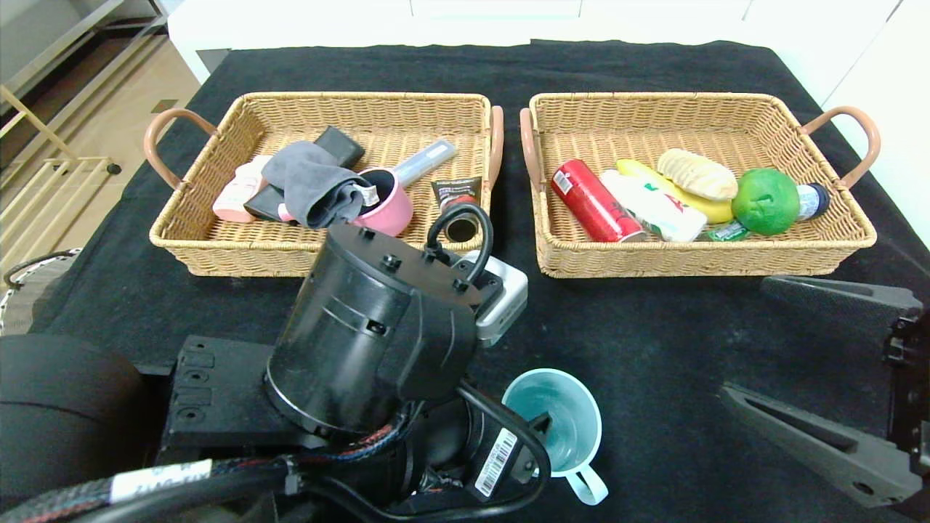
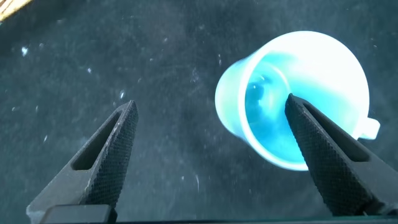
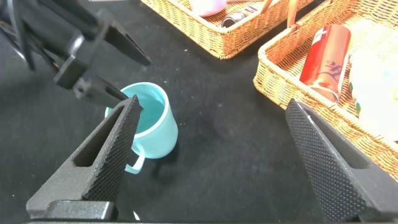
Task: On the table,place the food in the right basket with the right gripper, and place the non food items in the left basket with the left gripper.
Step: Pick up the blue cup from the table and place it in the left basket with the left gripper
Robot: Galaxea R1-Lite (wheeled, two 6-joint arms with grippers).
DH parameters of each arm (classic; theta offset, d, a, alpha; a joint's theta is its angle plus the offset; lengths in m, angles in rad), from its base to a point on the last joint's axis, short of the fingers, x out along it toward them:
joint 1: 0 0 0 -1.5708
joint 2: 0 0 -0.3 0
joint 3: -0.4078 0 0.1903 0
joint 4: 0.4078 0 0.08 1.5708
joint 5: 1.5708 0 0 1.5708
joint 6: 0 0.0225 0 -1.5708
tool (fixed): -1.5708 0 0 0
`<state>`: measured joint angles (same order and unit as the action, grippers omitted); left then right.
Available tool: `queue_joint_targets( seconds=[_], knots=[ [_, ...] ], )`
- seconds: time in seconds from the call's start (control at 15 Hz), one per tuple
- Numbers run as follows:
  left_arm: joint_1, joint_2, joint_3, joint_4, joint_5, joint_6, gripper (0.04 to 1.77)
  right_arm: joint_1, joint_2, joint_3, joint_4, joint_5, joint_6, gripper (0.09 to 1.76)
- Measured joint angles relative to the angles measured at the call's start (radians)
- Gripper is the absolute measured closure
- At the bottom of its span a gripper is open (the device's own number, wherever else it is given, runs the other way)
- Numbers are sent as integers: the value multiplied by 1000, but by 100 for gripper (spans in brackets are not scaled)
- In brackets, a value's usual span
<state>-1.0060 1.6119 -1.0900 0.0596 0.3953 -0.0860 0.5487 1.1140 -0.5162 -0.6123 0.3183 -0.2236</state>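
We see one item left on the black tabletop [image 1: 654,349]: a light blue mug [image 1: 556,423], standing upright at the near centre, well apart from both wicker baskets. It is not food, so it belongs in the left basket [image 1: 218,247], which already holds a grey cloth [image 1: 309,181], a pink cup [image 1: 389,207] and other things.

The main risk, as we judge it, is a poor grip on the mug. In the left wrist view one finger [image 2: 323,146] sits over the mug's mouth [image 2: 292,99] while the other [image 2: 106,155] is off to the side over bare cloth, so the mug is not centred between them. If the fingers close from here, the far one would sweep in and could tip or push the mug away, or the pinch could land only on the thin rim and slip. The handle, pointing toward the near edge, could also catch and twist the mug. On the carry, the crowded left basket leaves little room, so the mug might land on the cloth and roll.

The left gripper [image 2: 205,162] hangs over the mug, pointed steeply down, fingers spread wide and holding nothing. The right gripper [image 3: 211,162] rests low at the near right, aimed toward the mug, its fingers also wide apart and empty. The right basket [image 1: 697,261] holds a red can [image 1: 592,200], a green fruit [image 1: 764,200] and other food.
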Motion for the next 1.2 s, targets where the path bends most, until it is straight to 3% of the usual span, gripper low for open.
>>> queue_joint_targets(
  seconds=[0.73,1.0,1.2],
  knots=[
    [7,66,-1,-54,0,11,9,7,-1,7,-1,0,0,14],
    [9,70,0,-65,0,10,69,8,-1,7,-1,0,0,14],
    [9,72,1,-67,0,9,101,8,0,7,0,0,0,14]
  ],
)
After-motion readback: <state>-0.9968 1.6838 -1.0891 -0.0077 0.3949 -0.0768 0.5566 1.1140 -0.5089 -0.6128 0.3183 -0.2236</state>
